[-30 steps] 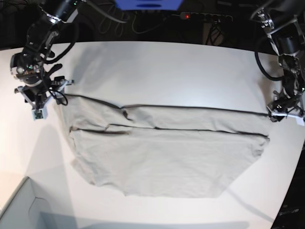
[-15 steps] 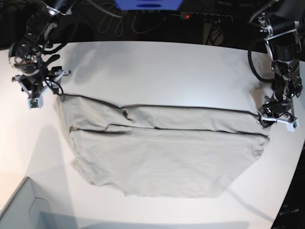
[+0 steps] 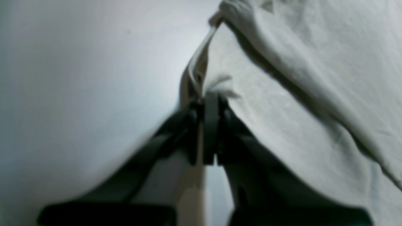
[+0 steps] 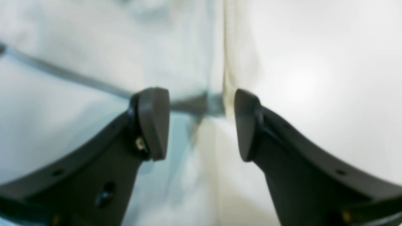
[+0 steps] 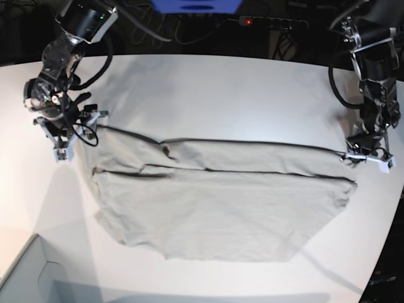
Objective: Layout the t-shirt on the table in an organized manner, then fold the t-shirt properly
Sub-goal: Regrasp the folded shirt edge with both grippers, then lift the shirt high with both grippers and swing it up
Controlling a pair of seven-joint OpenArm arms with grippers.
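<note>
Here the left fingers clamp the t-shirt edge; the right fingers stand apart over its corner.

One overhead view, two close wrist views.
The base camera looks down on the table; each wrist camera peers past its own jaws at the t-shirt edge.

Black arms, looped cables, dark curved fingers

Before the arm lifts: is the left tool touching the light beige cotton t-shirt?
Touching. In the left wrist view the left tool is shut on the t-shirt edge.
</note>
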